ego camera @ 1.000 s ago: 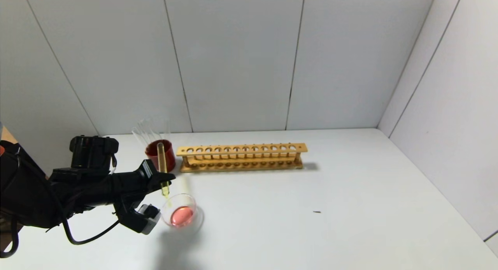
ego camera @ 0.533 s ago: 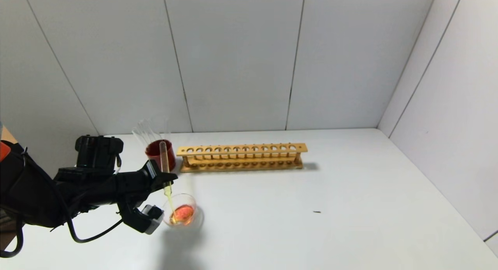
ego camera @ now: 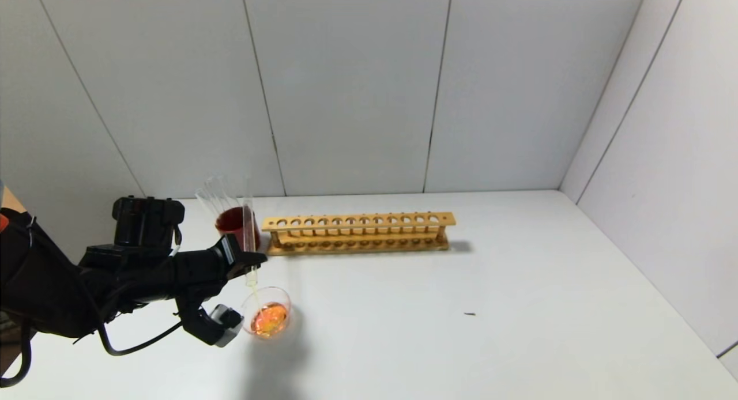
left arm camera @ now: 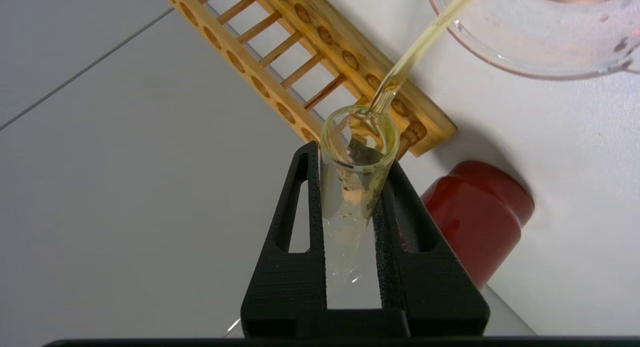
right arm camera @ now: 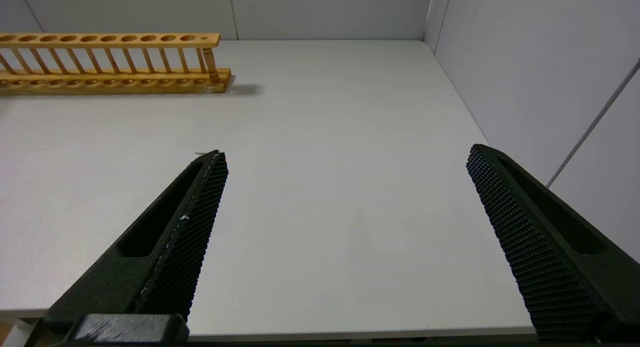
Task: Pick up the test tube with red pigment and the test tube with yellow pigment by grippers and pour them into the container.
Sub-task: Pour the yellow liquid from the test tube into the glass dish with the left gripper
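My left gripper (ego camera: 248,265) is shut on the test tube with yellow pigment (ego camera: 249,233), held mouth-down over the container (ego camera: 266,312). In the left wrist view the gripper (left arm camera: 352,159) clamps the tube (left arm camera: 350,187), and a thin yellow stream runs from its mouth into the clear glass dish (left arm camera: 520,52). The dish holds orange-red liquid with yellow mixing in. The tube looks nearly drained. The test tube with red pigment is not distinguishable; clear tubes (ego camera: 216,195) stand in the dark red cup (ego camera: 233,224). My right gripper (right arm camera: 345,159) is open and empty over the table's near right edge.
A long wooden tube rack (ego camera: 357,233) with empty holes stands right of the cup, also showing in the left wrist view (left arm camera: 310,57) and the right wrist view (right arm camera: 110,62). A tiny dark speck (ego camera: 470,314) lies mid-table. Grey walls close the back and right.
The yellow tube has tipped steeper and its liquid has poured out into the dish. The dish's contents turned from pink-red to orange. My left gripper moved slightly to the right.
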